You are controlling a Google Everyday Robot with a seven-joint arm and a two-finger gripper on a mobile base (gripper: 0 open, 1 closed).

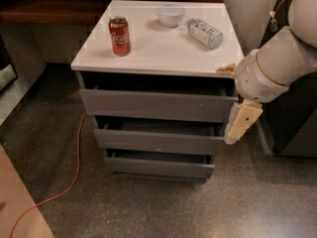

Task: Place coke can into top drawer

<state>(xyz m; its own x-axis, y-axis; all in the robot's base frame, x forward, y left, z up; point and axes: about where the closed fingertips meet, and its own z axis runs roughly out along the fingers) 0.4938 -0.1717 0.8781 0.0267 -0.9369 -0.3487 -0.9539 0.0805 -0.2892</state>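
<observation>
Coke can point(119, 35) is standing upright near the front-left corner of the white top point(163, 51). Gripper point(241, 124) is hanging below the front-right corner, beside the top drawer point(153, 105). The can is sitting up-left of it, across the top. The gripper is wide open.

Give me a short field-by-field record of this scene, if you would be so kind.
coke can: upright on the left of the cabinet top, not held
top drawer: slightly open, inside hidden
gripper: pointing down beside the top drawer's right end, far from the can
white bowl: upright near the back edge
plastic bottle: lying on its side, right of the bowl
orange cable: on the floor, left of the cabinet
</observation>
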